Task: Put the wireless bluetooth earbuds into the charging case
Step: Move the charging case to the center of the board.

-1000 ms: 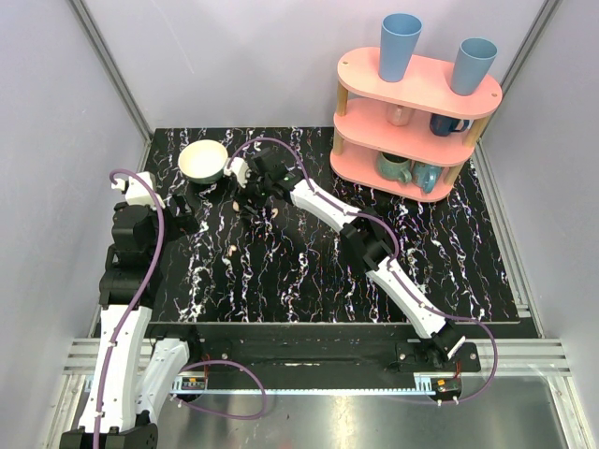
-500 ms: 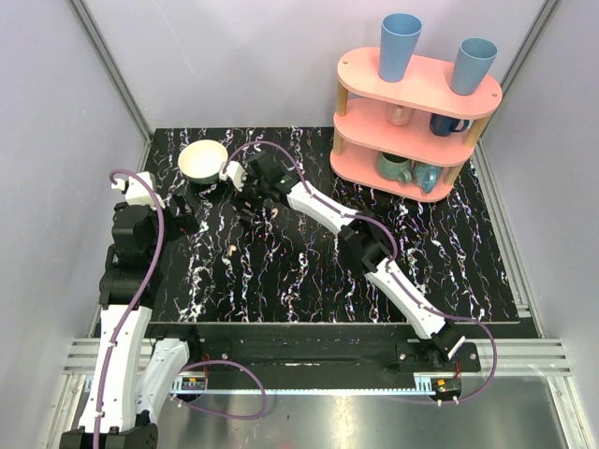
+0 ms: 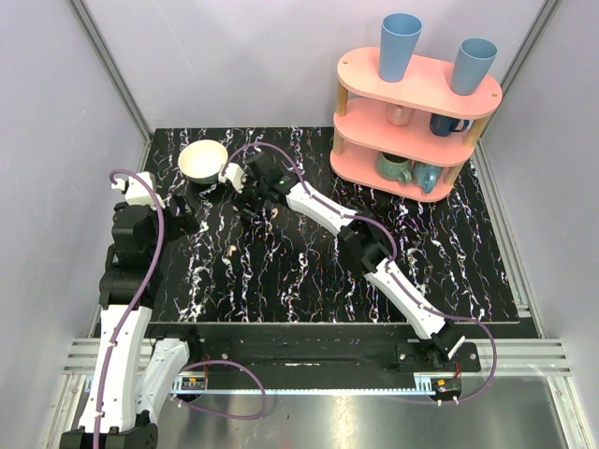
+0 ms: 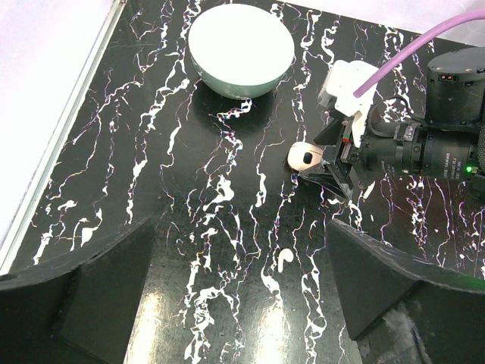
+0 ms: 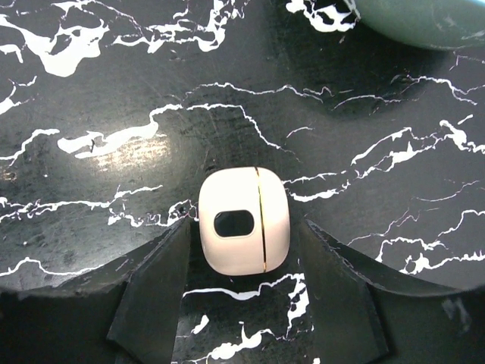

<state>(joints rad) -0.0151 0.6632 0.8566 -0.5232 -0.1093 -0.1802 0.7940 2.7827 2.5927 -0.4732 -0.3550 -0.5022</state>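
The charging case [image 5: 244, 231] lies closed on the black marble table, cream with a dark oval window. My right gripper [image 5: 244, 254] is open, low over the table, with a finger on each side of the case. In the left wrist view the case [image 4: 305, 155] shows just ahead of the right gripper [image 4: 333, 171]. One earbud [image 4: 284, 260] lies on the table between my left gripper's open, empty fingers [image 4: 239, 235]. It also shows in the top view [image 3: 231, 251]. A small pale piece [image 3: 277, 211], perhaps the second earbud, lies beside the right arm.
A cream bowl [image 3: 203, 161] stands at the back left, just behind the right gripper [image 3: 245, 196], and shows in the left wrist view [image 4: 241, 49]. A pink three-tier shelf [image 3: 416, 122] with cups stands at the back right. The left gripper [image 3: 187, 223] is near the table's left edge.
My right gripper has moved a little to the left, toward the bowl. The left arm has not moved.
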